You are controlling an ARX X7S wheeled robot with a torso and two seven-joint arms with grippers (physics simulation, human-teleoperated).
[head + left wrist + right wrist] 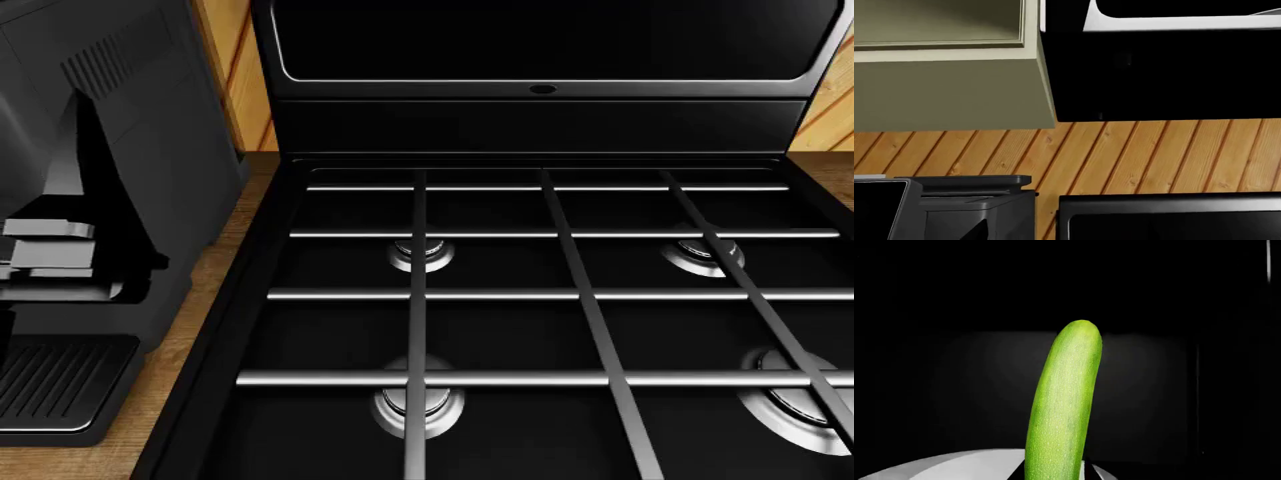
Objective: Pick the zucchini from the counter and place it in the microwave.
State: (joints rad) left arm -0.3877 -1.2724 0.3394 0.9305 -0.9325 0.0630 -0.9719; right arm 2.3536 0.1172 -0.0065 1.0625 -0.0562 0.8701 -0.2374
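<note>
Right wrist view: one zucchini (1062, 410), long axis running straight out from the camera toward 12 o'clock, far tip leaning slightly to 1 o'clock. It fills the centre and is cut off at the near edge, where the right claw is. Only the dark fingertips are in view, on both sides of it, so I cannot tell whether the claw is clenched on it or released. Behind it is a dark, dimly lit cavity, probably the microwave interior, with a pale curved surface (954, 465) low at 7 o'clock; whether the zucchini touches it is unclear.

Head view: one gas stove (534, 300) with four burners, one coffee machine (80, 200) at 9 o'clock, the stove's back panel at 12 o'clock. No arm visible.

Left wrist view: no left claw visible, only cabinet (947, 90), wood wall (1141, 155) and parts of appliances. Right arm judged the working arm.
</note>
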